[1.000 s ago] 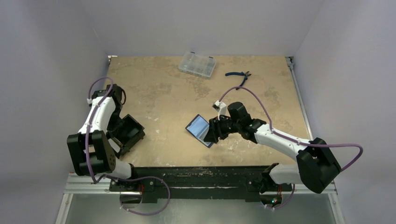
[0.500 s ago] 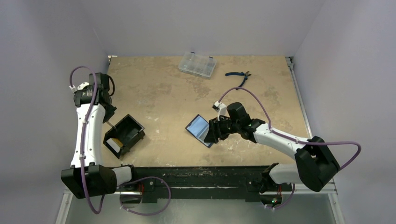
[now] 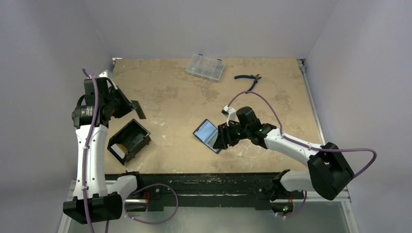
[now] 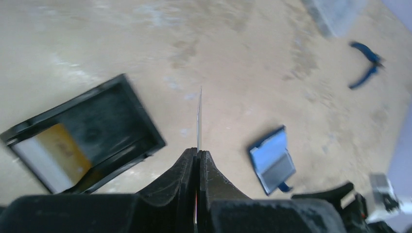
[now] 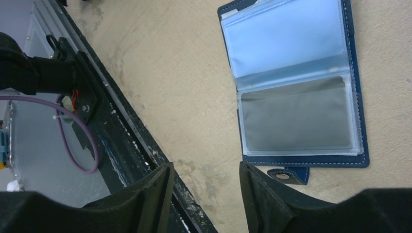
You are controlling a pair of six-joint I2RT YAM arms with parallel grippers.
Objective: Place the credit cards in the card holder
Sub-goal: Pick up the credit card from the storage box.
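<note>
The card holder (image 3: pixel 208 135) lies open on the table, navy with clear sleeves and a snap tab. It also shows in the right wrist view (image 5: pixel 291 82) and the left wrist view (image 4: pixel 272 159). My right gripper (image 3: pixel 217 141) is open and empty, low beside the holder's near edge (image 5: pixel 206 167). My left gripper (image 3: pixel 132 108) is shut on a credit card (image 4: pixel 199 119), seen edge-on, and holds it in the air above and past the black box (image 3: pixel 128 141). More cards (image 4: pixel 53 150), one yellowish and one white, lie in that box.
A clear plastic compartment case (image 3: pixel 205 67) sits at the back middle. Blue pliers (image 3: pixel 248 77) lie at the back right. The black rail of the arm bases (image 3: pixel 204 179) runs along the near table edge.
My left arm has risen out of the black box and swung up and to the right with a card in its fingers. The right arm and the card holder have not moved.
</note>
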